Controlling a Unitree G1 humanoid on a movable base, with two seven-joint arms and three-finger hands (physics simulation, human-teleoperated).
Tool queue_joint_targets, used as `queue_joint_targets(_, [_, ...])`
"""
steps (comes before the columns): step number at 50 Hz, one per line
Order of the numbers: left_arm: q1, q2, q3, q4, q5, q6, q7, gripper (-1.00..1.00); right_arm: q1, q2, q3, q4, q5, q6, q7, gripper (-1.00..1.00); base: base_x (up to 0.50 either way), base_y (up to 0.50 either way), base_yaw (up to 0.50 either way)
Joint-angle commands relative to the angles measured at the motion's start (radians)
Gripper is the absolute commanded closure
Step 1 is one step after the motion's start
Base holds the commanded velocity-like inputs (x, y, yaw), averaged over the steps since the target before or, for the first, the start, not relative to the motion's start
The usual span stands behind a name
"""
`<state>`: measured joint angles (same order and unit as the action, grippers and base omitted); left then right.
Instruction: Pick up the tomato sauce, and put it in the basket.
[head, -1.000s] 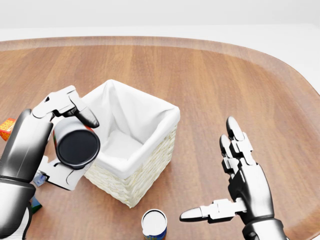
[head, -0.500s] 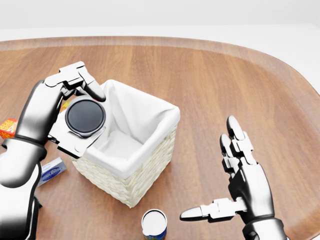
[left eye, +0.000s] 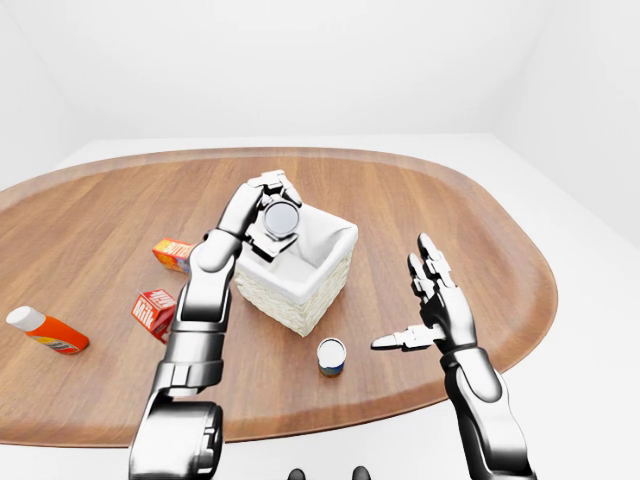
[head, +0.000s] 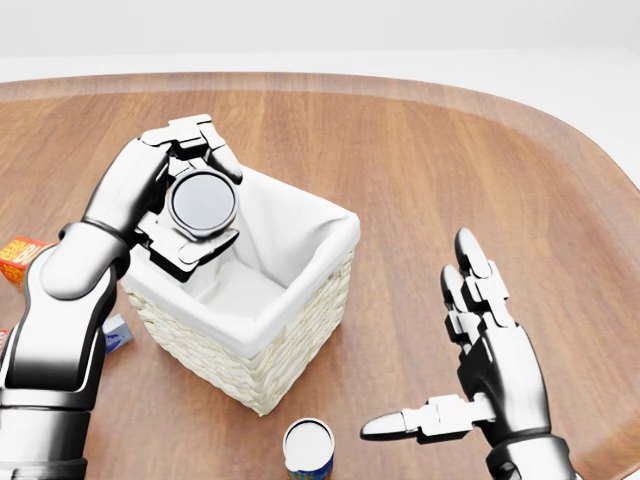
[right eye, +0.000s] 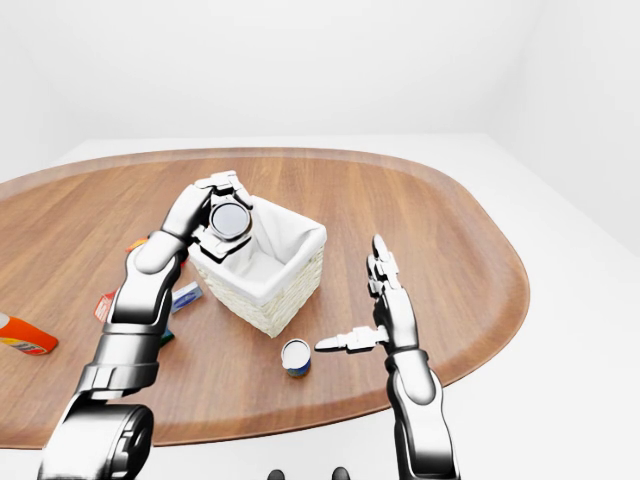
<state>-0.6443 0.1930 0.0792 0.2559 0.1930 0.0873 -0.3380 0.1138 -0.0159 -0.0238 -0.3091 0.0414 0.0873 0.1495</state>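
The tomato sauce can (head: 204, 204) shows its round grey end to the head view. My left hand (head: 196, 186) is shut on it, fingers over the top and thumb underneath. It hangs over the upper-left corner of the white-lined wicker basket (head: 300, 292), just above the rim. The can's label is hidden by the fingers. At the lower right of the head view my right hand (head: 425, 345) hovers over the table, open and holding nothing.
A second can (head: 308, 447) stands upright below the basket. Two red cartons (left eye: 172, 254) (left eye: 153, 308) and an orange bottle (left eye: 45, 331) lie at the table's left. A small blue packet (head: 117, 333) lies beside the basket's left wall. The oval wooden table (head: 420, 160) curves away at right.
My left hand has carried the can up and to the right in the head view, from beside the basket's left wall to over its upper-left corner. The right hand has stayed put.
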Motion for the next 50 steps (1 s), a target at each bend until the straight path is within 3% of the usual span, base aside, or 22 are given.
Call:
queue_joint_targets(1, [-0.093,0.004,-0.004,0.192,-0.038,0.000,-0.017,1.00,-0.002,0.000,0.000,0.001,0.001,0.000,0.000,-1.00,0.00,0.00,0.00])
queue_joint_targets(21, [-0.273,0.018,-0.009,0.571,-0.020,0.000,0.012,1.00,0.001,0.000,0.001,-0.010,0.004,0.000,0.001,-1.00,0.00,0.00,0.00])
queue_joint_targets(28, [-0.341,0.028,-0.008,0.710,-0.017,-0.066,0.010,1.00,0.008,0.000,0.003,-0.010,0.002,0.000,0.003,-1.00,0.00,0.00,0.00])
queue_joint_targets(40, [-0.418,0.024,-0.008,0.880,-0.003,-0.146,0.019,1.00,0.010,0.001,0.005,-0.003,0.000,0.000,0.004,-1.00,0.00,0.00,0.00])
queue_joint_targets(50, [-0.484,0.012,-0.006,0.941,0.009,-0.167,0.004,1.00,0.020,0.001,0.008,-0.010,0.000,0.000,0.008,-1.00,0.00,0.00,0.00])
